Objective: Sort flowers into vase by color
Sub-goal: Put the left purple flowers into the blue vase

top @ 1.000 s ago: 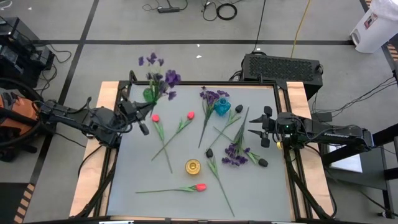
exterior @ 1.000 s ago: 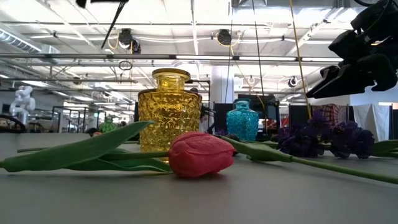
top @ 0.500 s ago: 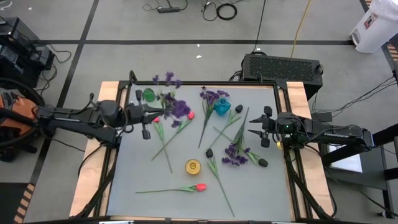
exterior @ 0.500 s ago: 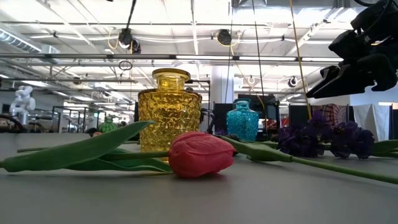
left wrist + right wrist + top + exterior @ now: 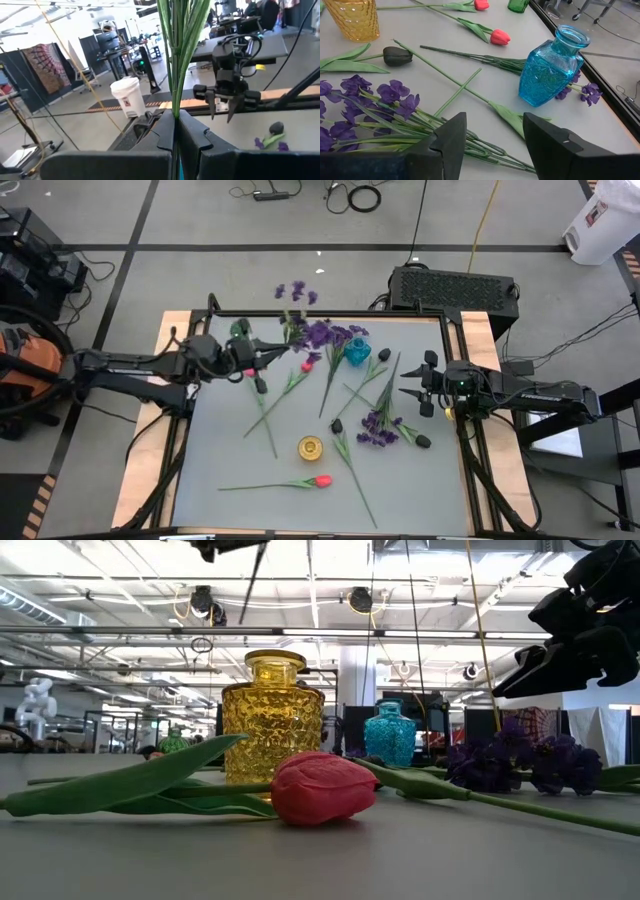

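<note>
Your grey tabletop (image 5: 230,450) carries a yellow vase (image 5: 311,447), a blue vase (image 5: 359,352), a green vase (image 5: 238,331), and loose purple flowers (image 5: 378,428), red tulips (image 5: 321,480) and black tulips (image 5: 422,441).

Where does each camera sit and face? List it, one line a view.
High view: overhead, straight down on the table; both arms show.
Low view: table height, past a red tulip into the room; right gripper above.
Left wrist view: behind the left gripper, shut on green stems.
Right wrist view: over open fingers.
Shared: the blue vase.
</note>
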You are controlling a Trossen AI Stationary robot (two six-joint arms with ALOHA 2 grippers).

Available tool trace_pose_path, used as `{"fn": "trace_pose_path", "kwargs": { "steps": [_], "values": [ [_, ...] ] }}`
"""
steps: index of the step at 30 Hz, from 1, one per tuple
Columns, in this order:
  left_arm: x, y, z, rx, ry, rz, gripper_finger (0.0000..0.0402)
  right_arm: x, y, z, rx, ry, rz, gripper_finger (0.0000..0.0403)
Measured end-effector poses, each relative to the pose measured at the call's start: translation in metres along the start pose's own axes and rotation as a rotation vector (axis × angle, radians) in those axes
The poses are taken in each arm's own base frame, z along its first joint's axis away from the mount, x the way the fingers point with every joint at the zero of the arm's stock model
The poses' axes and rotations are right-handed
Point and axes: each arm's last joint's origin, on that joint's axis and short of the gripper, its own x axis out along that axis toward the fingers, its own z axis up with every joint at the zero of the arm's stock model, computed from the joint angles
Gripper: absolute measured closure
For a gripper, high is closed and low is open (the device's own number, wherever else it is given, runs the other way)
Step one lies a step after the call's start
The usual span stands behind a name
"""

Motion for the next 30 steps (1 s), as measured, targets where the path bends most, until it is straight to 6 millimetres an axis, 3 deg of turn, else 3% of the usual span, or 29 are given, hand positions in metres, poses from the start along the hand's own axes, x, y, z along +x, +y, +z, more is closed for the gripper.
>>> {"fn": "trace_pose_path", "kwargs": {
  "steps": [13,23,30],
  "values": [
    [0.028,0.005,-0.016,-0.060,-0.025,-0.037,0.0391,0.000,-0.001,0.003,0.008,-0.035,-0.003,0.0215],
    [0.041,0.010,-0.023,-0.092,-0.074,-0.070,0.0391,-0.008,-0.007,0.038,0.251,-0.414,-0.021,0.0215],
    [0.049,0.012,-0.027,-0.141,-0.118,-0.125,0.0391,-0.021,-0.011,0.059,0.320,-0.676,-0.014,0.0215]
  ]
}}
